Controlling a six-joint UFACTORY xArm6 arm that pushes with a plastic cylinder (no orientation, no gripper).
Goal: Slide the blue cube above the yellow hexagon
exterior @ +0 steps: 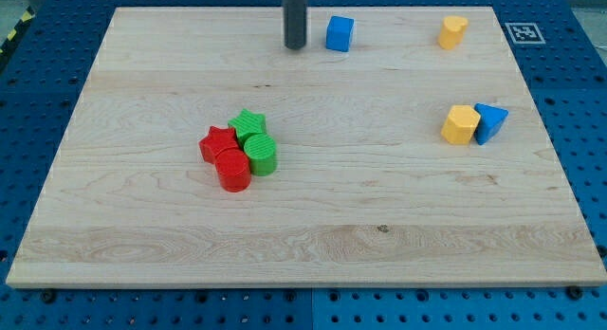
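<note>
Pale wood grain covers the board [313, 226], which lies on a blue perforated table [38, 74] that shows on all sides of it. A black-and-white marker tag [524, 32] sits just off the board's upper right corner.

Seen from the one camera, the dark rod comes down from the view's top edge, and my tip [295, 47] rests on the board near its top edge, a little left of centre. It is a plain rod end with nothing to open or close, and it holds nothing. The blue cube [340, 33] stands just to the view's right of my tip, with a narrow strip of bare wood between them, so the two are near but not touching.

Further right along the same top band, well apart from the cube, sits a small yellow block [453, 31]; its exact shape is hard to make out, though it looks rounded on top. Lower on the right side, the yellow hexagon [461, 124] stands touching a blue triangular block [490, 121] on its right. The blue cube is higher in the view than the hexagon but well off to its left.

Left of centre, four blocks are bunched together and touching: a green star [248, 124] at the top, a red star [217, 142] at the left, a green cylinder [261, 154] at the right and a red cylinder [233, 170] at the bottom. This cluster lies well below my tip and well apart from the blocks on the right.
</note>
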